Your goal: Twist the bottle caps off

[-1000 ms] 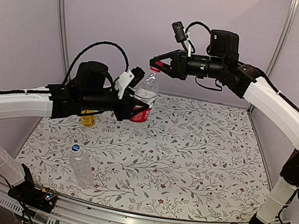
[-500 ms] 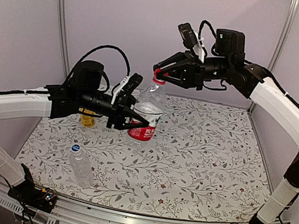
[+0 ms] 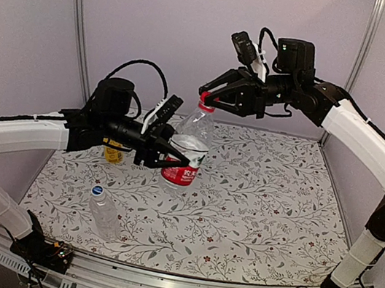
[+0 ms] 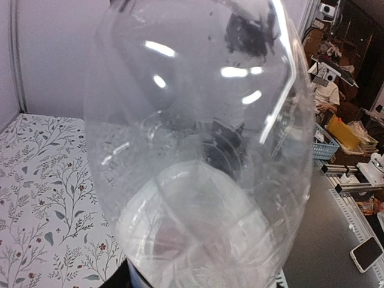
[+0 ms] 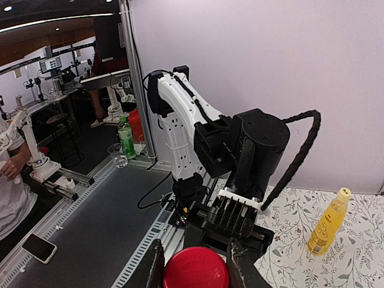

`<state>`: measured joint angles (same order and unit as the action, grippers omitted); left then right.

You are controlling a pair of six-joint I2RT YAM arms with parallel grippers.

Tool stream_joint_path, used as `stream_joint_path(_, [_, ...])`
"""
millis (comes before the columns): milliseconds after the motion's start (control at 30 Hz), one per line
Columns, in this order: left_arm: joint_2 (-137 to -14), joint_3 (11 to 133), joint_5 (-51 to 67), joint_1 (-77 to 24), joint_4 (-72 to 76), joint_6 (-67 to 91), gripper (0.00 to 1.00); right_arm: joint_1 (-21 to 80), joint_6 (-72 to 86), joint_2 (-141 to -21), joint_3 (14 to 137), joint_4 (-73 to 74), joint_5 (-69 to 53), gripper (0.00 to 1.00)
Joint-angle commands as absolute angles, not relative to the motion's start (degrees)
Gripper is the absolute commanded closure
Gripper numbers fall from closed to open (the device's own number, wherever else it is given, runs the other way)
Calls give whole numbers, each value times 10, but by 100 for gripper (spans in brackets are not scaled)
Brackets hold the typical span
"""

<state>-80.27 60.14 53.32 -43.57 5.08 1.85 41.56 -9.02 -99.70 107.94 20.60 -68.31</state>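
Note:
A clear bottle with a red label hangs tilted above the table, its neck toward the back. My left gripper is shut on its body from the left. In the left wrist view the bottle fills the picture and hides the fingers. My right gripper comes in from the right and is shut on the red cap. In the right wrist view the red cap sits between both fingers, touching each. A yellow-capped bottle of orange liquid stands behind the left arm. A clear bottle with a blue cap lies at front left.
The floral table mat is bare on its right half. Purple walls with metal posts close off the back and sides. The yellow bottle stands upright beside the left arm in the right wrist view.
Both arms have carried the red-label bottle a little to the right and toward the front. The right wrist has rolled while gripping the red cap.

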Motion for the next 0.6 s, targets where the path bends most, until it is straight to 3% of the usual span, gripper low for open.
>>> stream_joint_path(0, [-803, 600, 551, -432, 84, 11, 60, 401, -93, -990, 1073, 209, -657, 95])
stream_joint_path(567, [-797, 599, 483, -424, 85, 13, 62, 401, -59, -994, 1074, 212, -573, 85])
